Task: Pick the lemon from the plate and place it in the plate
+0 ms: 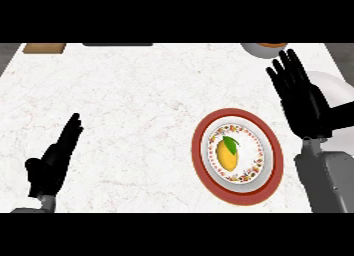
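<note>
A yellow lemon with a green leaf lies in the middle of a red-rimmed, flower-patterned plate at the counter's lower right. A plain white plate sits at the right edge, partly hidden by my right hand, which is open with straight fingers pointing up, to the right of the lemon's plate and apart from it. My left hand rests open at the lower left, fingers up, far from both plates.
White marble counter. A wooden board and a dark flat object lie along the far edge at the upper left. A grey pot with an orange-brown rim stands at the far edge, upper right.
</note>
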Tool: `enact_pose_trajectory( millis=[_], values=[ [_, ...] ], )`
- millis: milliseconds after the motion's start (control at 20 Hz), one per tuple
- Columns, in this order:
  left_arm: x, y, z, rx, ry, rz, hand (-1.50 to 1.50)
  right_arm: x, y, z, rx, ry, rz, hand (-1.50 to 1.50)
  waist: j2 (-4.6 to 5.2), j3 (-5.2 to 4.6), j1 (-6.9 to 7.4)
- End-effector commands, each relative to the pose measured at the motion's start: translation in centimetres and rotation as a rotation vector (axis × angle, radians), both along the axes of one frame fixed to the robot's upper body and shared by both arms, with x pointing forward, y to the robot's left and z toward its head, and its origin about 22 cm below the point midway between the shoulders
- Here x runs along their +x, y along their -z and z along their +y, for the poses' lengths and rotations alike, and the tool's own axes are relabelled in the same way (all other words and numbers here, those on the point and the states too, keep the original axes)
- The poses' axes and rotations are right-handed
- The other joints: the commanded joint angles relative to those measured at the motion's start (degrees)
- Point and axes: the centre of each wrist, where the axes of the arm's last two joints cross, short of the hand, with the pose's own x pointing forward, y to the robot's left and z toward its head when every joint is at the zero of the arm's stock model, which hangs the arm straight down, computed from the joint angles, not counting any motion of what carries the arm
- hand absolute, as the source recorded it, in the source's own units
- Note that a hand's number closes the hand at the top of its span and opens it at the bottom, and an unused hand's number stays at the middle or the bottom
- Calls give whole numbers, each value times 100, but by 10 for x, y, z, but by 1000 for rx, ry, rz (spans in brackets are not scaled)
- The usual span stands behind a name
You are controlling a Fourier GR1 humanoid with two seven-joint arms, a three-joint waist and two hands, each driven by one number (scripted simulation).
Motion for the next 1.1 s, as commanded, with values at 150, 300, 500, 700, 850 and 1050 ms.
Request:
enact_pose_trajectory(
  millis=[150, 300, 500, 700, 850, 1050],
  values=[
    [0, 18, -18, -115, -35, 193, 0, 19, -45, -45, -229, 5, -212, 150, -18, 58, 99],
    [-7, 26, -24, -132, -37, 215, 0, 6, -74, -91, -849, 76, -200, 150, 29, -157, -69],
    [-8, 34, -40, -234, 10, 277, 0, -4, 18, -86, -585, 425, -253, -150, 2, 64, 81],
    [16, 9, -44, -231, 19, 290, 0, -6, 46, -108, -480, 350, -324, -150, -27, 63, 85],
    [-1, 8, -41, -230, -10, 288, 0, -30, 21, -104, -573, 306, -313, -150, -53, 56, 54],
    [-6, 13, -45, -228, 7, 286, 0, -33, -2, -110, -774, 184, -213, -150, -62, 50, 53]
  ],
)
